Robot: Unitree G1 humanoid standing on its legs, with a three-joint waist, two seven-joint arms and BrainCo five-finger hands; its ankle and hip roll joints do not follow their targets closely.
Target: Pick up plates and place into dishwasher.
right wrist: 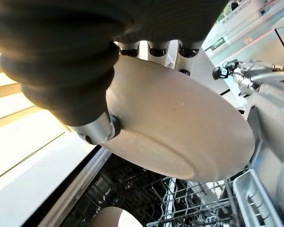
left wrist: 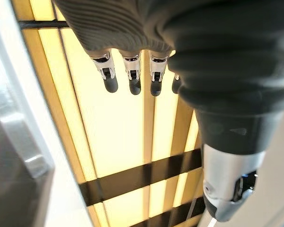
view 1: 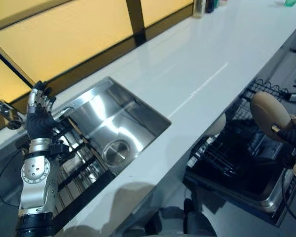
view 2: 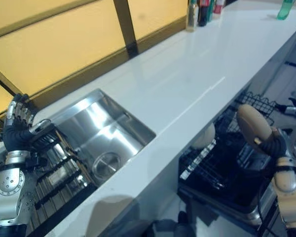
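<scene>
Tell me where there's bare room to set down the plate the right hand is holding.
The white countertop is bare from the steel sink to the bottles at its far end. The black wire dishwasher rack has open slots beside one beige plate. The right hand grips the beige plate above it.

Steel sink (view 1: 119,129) sits sunk into the white surface (view 1: 202,64), a tap (view 1: 2,111) beside it, bottles (view 2: 203,11) lined up along the far edge by the yellow panels (view 1: 64,34).
</scene>
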